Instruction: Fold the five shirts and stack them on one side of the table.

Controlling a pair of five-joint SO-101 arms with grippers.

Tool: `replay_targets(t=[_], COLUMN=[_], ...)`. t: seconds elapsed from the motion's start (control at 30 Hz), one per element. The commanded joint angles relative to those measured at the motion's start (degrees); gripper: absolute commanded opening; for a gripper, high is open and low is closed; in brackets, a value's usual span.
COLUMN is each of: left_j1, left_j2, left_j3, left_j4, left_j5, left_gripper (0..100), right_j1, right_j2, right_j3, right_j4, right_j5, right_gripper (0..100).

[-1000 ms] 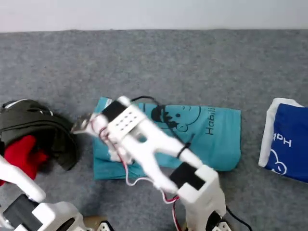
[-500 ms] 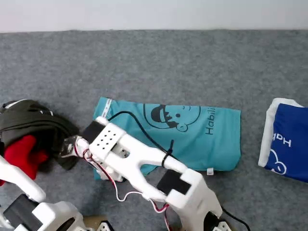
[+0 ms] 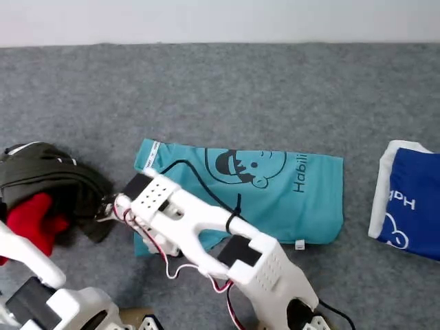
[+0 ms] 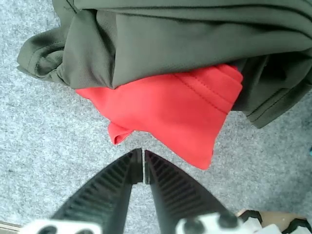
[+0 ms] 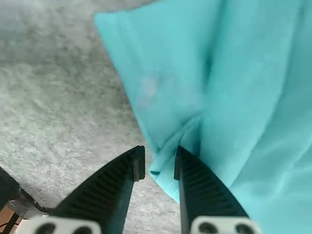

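Note:
A teal shirt [image 3: 289,185] lies flat, folded into a wide rectangle, in the middle of the table. My right gripper [image 3: 103,208] is at its front edge, near the front left corner. In the right wrist view the right gripper [image 5: 157,165] is part open, with a fold of the teal shirt [image 5: 234,73] between its fingers. An olive shirt [image 3: 48,172] lies crumpled over a red shirt [image 3: 34,216] at the far left. My left gripper [image 4: 144,168] is shut and empty, well above the carpet next to the red shirt [image 4: 180,107] and olive shirt [image 4: 195,44].
A folded blue shirt [image 3: 412,206] with a white edge lies at the right side. The table is covered in grey carpet [image 3: 227,96], with open room across the back half. The left arm's base [image 3: 27,265] stands at the front left corner.
My right arm lowered its gripper from over the teal shirt's front left part to the shirt's front edge. The left arm has kept still.

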Motion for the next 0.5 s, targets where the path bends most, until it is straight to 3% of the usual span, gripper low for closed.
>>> replay_targets(t=[0.0, 0.47], left_j1=[-0.26, -0.26], left_j2=[-2.90, -2.90], left_j3=[-0.13, -0.04], left_j4=[0.35, 0.35], left_j5=[-0.35, -0.35], left_gripper=[2, 2], right_j1=[2.07, 1.45], right_j2=[-1.10, 5.41], right_j3=[-1.76, -3.25], right_j4=[0.04, -2.07], right_j5=[0.09, 0.09], right_gripper=[10.8, 10.7])
